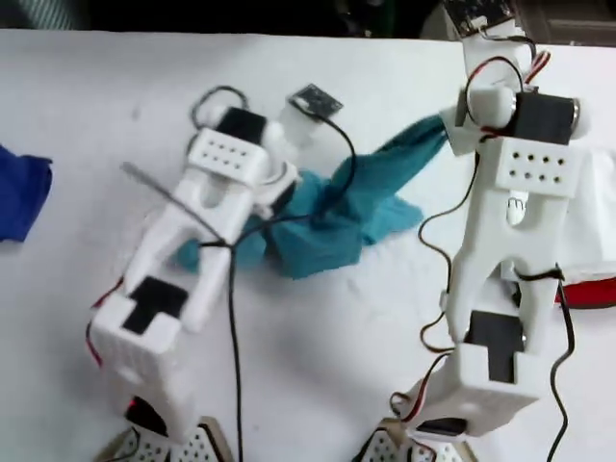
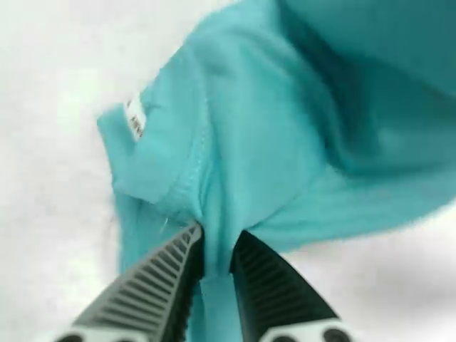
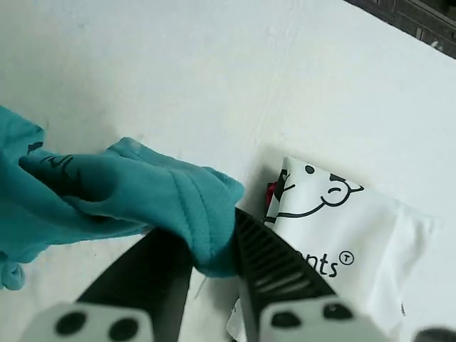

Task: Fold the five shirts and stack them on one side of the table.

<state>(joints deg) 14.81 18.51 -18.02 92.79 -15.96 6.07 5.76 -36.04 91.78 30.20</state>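
Teal shirt (image 1: 327, 226) lies bunched at mid-table, between the two arms, w/ one end drawn out toward the far-right corner. L gripper (image 2: 217, 246) is clenched on a narrow fold of it just below the collar seam; the neck tag sits near the far end of the collar band. R gripper (image 3: 206, 246) is clamped on a thick rolled edge of the same shirt, cloth bulging out between the jaws, lifted off the table (image 1: 96, 96).

Blue shirt (image 1: 19, 197) sits at the table's left edge, partly cut off, well apart from the teal one. White shirt w/ cartoon print (image 3: 342, 228) lies by the right edge, folded, under and beside the R arm; a red shirt (image 1: 587, 292) pokes out from beneath it.

White tabletop shows along the far edge left of the L arm, across the left half up to the blue shirt, and on the near side between the two arm bases.
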